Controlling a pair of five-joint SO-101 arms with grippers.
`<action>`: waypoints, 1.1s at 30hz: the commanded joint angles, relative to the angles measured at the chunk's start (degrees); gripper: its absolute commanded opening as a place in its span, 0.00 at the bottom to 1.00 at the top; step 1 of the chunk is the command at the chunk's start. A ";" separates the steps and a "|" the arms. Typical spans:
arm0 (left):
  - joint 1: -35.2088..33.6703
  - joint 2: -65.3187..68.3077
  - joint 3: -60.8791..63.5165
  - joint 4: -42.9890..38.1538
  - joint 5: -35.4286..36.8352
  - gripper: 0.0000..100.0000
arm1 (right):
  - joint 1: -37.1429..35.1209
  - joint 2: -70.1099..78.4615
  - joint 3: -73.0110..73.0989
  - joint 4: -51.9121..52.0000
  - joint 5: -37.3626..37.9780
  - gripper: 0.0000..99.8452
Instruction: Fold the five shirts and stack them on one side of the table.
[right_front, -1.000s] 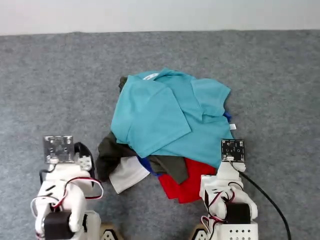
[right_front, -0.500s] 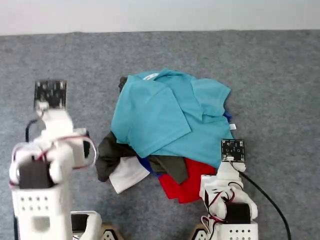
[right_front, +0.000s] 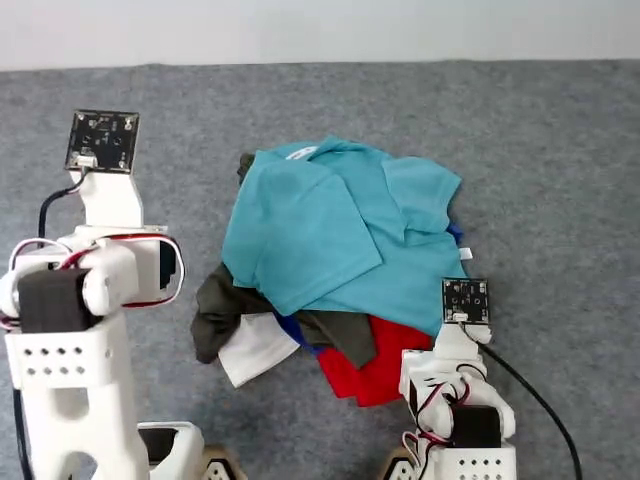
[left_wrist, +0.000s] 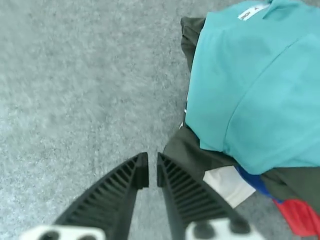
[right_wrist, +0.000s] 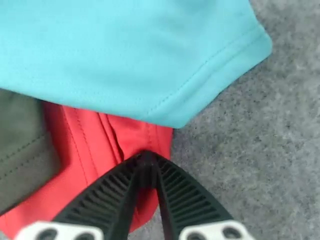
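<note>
No shirt is folded yet, so the job looks to be at its very start: picking the first garment off the heap. Five shirts can be counted, one of each colour, all lying crumpled together on the grey worktop (right_front: 560, 150).

The left end effector (left_wrist: 152, 162) hangs above bare worktop with its jaws all but closed and nothing between them. The dark olive shirt (left_wrist: 200, 155) lies just beside its tips, with the teal shirt (right_front: 330, 230) beyond that on top of the heap. The white shirt (right_front: 255, 350) and blue shirt (left_wrist: 252, 180) peek out from under those two.

The right end effector (right_wrist: 148, 161) is closed, its tips on the red shirt (right_wrist: 90, 145); no cloth is pinched. The teal hem lies just ahead of it.

The next move probably calls for opening the left jaws and taking an edge of the teal shirt to drag it clear and flat.
</note>
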 joint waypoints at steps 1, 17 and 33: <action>0.26 2.02 -2.33 0.62 -0.79 0.06 | 0.66 0.04 -4.92 0.04 7.91 0.01; 11.16 13.19 -12.70 1.93 -0.88 0.06 | 6.64 0.66 -33.05 -13.05 33.41 0.01; 21.19 41.85 -32.84 4.04 -1.05 0.09 | 9.71 40.57 -69.36 5.23 16.53 0.01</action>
